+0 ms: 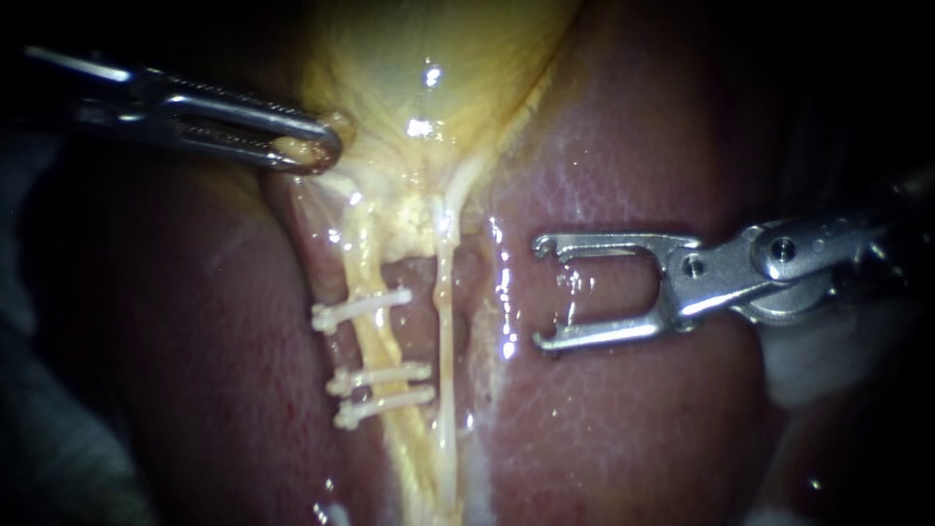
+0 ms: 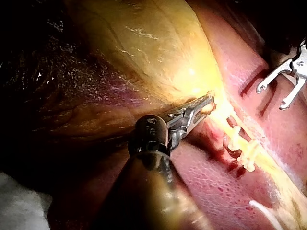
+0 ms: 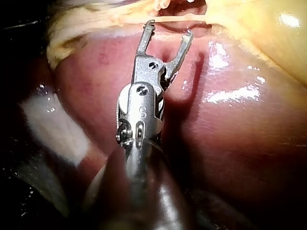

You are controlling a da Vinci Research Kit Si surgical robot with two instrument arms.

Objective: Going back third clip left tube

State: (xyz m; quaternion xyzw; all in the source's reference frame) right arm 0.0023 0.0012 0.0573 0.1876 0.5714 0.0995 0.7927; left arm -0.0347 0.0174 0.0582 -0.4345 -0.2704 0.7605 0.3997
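1. Your left instrument comes in from the upper left of the frame. Its jaws are clenched on a nub of yellow tissue at the lower edge of the gallbladder.
2. Your right instrument reaches in from the right edge, and its tips sit just right of centre. The jaws are spread wide and grip nothing, poised over the glistening liver.
3. The left tube runs down from the gallbladder, a little left of centre, with three white clips across it.
4. The top clip sits on its own. The middle clip and the lowest clip lie close together beneath it.
5. The thinner right tube runs just beside the clips' right ends, between them and your open jaws.
6. Those open jaws stand apart from both tubes and touch neither.
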